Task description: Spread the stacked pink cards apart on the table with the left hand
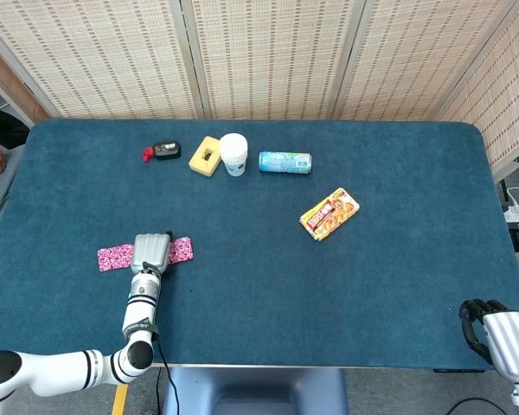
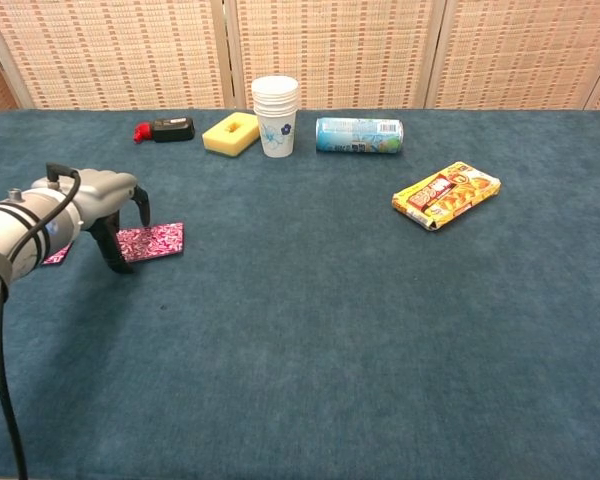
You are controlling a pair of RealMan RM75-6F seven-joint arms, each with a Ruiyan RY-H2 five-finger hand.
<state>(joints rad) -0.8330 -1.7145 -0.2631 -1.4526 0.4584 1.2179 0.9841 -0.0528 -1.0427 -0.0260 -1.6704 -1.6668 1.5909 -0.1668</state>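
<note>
I have my left hand low over the pink cards on the near left part of the blue counter. From above, my hand covers the middle of the cards, so I see pink sticking out on both sides of it. That tells me the cards are already lying partly apart, one to each side. From the chest view, the fingers point down with gaps between them, and they hold nothing. The tips reach down near the counter by the edge of one card, but I cannot tell if they touch it. I think I keep the fingers down like this so I can push a card sideways and not pick it up.

My right hand waits at the near right corner, well away, because this job is only for the left one. Its fingers look curled in with nothing in them.

The cups, the yellow sponge, the blue pack and the snack bag sit far from the cards, so they are not in my way.
</note>
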